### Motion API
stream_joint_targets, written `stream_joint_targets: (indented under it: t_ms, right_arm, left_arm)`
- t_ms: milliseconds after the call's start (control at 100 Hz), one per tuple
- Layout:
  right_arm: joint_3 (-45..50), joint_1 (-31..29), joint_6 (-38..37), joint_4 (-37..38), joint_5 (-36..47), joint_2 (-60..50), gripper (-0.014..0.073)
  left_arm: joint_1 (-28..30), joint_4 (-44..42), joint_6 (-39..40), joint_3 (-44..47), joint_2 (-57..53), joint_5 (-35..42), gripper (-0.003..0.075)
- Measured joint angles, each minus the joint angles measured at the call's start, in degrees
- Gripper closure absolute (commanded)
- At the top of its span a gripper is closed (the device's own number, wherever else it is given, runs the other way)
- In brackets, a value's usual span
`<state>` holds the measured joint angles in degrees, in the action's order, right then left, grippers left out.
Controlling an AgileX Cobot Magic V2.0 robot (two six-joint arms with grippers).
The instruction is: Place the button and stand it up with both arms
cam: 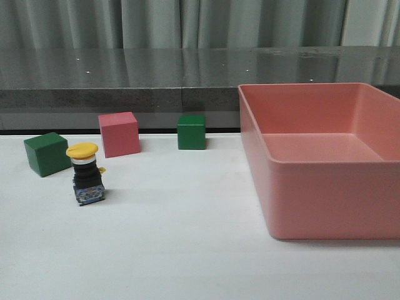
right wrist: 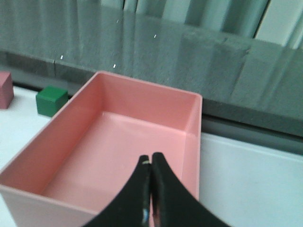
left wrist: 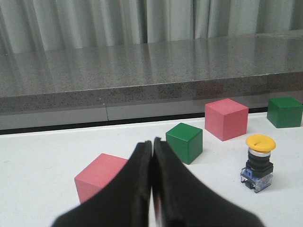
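Yellow-capped, black-bodied push-button (left wrist: 258,162) stands upright on white desk (cam: 187,250), well apart from empty, pressed-together left pincer (left wrist: 152,146); right pincer (right wrist: 151,163) likewise pressed together.

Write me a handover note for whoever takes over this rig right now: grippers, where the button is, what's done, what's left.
Left gripper: shut, empty, above the table.
Right gripper: shut, empty, in front of the pink bin, which holds nothing visible.
Button: upright on its base on the white table, yellow cap up, beside the left green cube. Neither gripper touches it.
Done: the button appears placed and standing.
Left: probably nothing beyond confirming it stays upright.
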<state>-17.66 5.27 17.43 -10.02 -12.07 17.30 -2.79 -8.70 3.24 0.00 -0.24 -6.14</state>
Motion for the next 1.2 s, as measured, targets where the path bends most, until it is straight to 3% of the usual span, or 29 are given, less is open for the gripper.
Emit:
stream_joint_targets:
  t_ms: [180,340,1200]
  right_arm:
    - [10.7,0.0,-12.4,6.8,9.4,-7.3,0.0654]
    - [18.3,0.0,-17.4,8.3,11.6,-14.7,0.0654]
    - [19.2,0.0,-18.5,8.7,10.6,-17.9,0.0654]
  left_arm:
    - [0.0,0.0,0.0,0.0,0.0,0.0,0.074]
    - [0.0,0.0,0.0,0.0,0.0,0.0,0.074]
    - [0.0,0.0,0.0,0.0,0.0,0.0,0.074]
